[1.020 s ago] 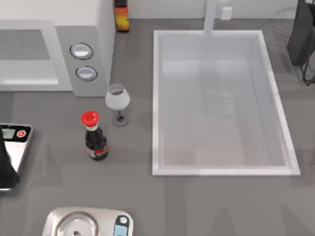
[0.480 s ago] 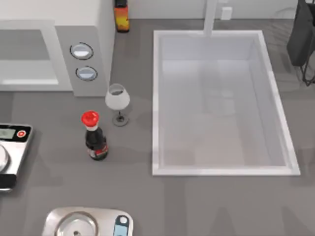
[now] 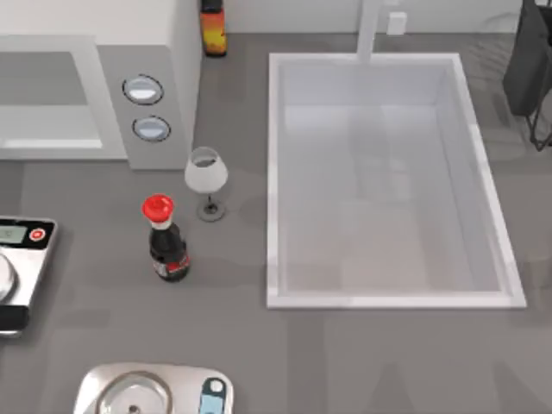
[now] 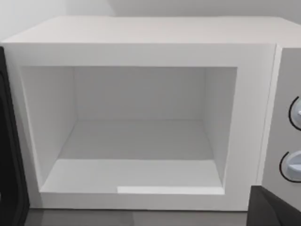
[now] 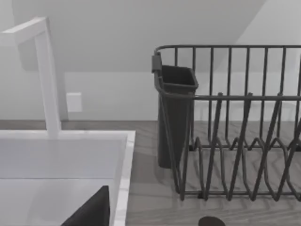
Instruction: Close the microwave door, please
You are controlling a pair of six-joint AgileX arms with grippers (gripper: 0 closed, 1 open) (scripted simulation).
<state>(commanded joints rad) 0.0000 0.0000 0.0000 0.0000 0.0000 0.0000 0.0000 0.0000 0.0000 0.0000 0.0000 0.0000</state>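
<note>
**Microwave cavity open; both hands out of clear sight**

**Top view.** The large boxy white-and-light-grey microwave [image 3: 95,95] stands at the rear left of the smooth grey desk [image 3: 224,345]. Its grey control strip [image 3: 148,108] carries two round silver dials, one behind the other. Just in front of the strip stands a clear stemmed wine glass [image 3: 206,179], upright. Near it, toward the front, is a dark glass sauce bottle with a red cap [image 3: 164,241], also upright and apart from the glass. A silver kitchen scale with a red button [image 3: 21,259] lies at the left edge. A second brushed-metal scale with a round pan [image 3: 151,392] sits at the front edge. A white rectangular sink basin [image 3: 388,181] occupies the middle and right, with a white square-section faucet [image 3: 371,30] at its rear rim. An orange-labelled bottle [image 3: 213,28] stands behind the microwave's right side. A dark wire dish rack [image 3: 530,69] is at the far right.

**Left wrist view.** The camera faces the microwave [image 4: 141,42] squarely. The cavity is uncovered; its walls are flat, matte and white. A dark vertical edge at the cavity's side may be the microwave door [image 4: 9,155]; this cannot be confirmed. Whether the left hand is wide or narrow cannot be told.

**Right wrist view.** The faucet [image 5: 47,75], sink rim [image 5: 124,174] and wire rack [image 5: 235,127] with its dark cutlery cup [image 5: 174,117] are seen. The right hand's finger state cannot be told.
</note>
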